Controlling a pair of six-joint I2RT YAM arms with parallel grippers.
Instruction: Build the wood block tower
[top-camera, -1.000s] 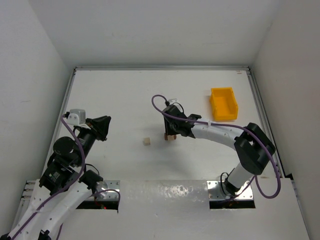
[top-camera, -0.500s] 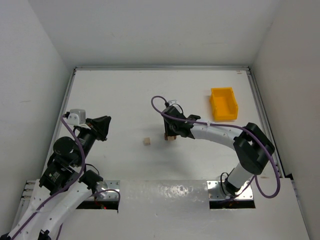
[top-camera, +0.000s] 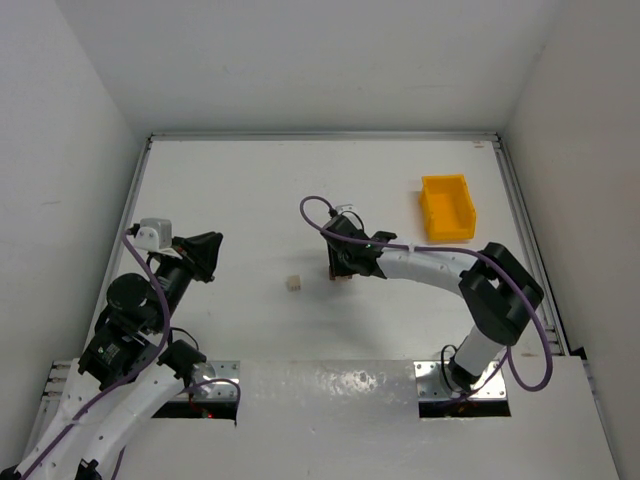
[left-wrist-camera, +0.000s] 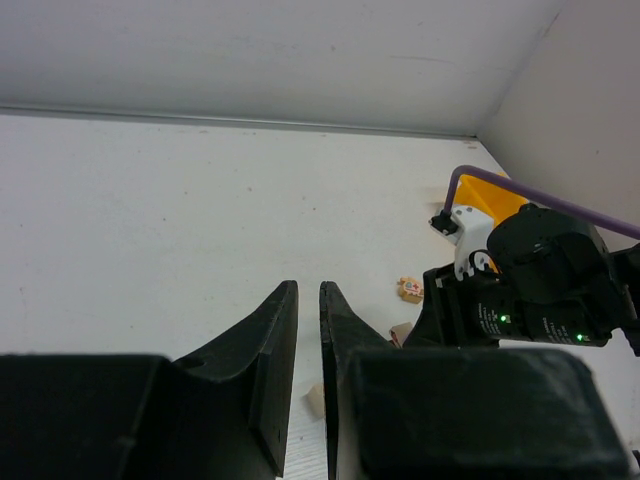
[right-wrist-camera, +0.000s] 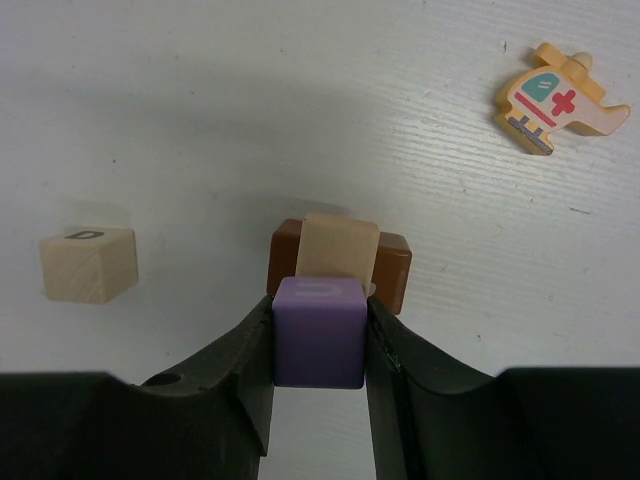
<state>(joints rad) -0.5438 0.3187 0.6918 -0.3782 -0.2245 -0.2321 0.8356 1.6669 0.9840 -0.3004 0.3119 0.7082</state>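
The right tool (right-wrist-camera: 320, 340) has a purple block (right-wrist-camera: 319, 330) pinched between its two black fingers (right-wrist-camera: 250, 365). One finger presses flat on each side of it. The purple block is a little cube with a faint letter on its top face. It is right over a small stack. I cannot tell if it touches the stack or hangs just above it.

The stack has two parts. A light tan block (right-wrist-camera: 338, 245) lies on a dark brown block (right-wrist-camera: 392, 270). The brown block is long and lies flat on the white tabletop (right-wrist-camera: 300, 100). Its ends stick out on both sides of the tan one. In the top view the stack is near the middle of the tabletop, mostly hidden under the right tool.

On one side of the stack, apart from it, stands a light tan cube (right-wrist-camera: 88, 263). It has a dark letter D on top and it is all alone. On the other side, a bit farther off, lies a little wooden helicopter (right-wrist-camera: 555, 98). It is pale yellow with a teal window and a red cross.

A yellow bin (top-camera: 424, 208) sits well apart from the blocks, toward the far right of the tabletop.

The left tool (left-wrist-camera: 308, 292) is far off on the left side. Its fingers are almost together, with only a thin slit between them and nothing in it.
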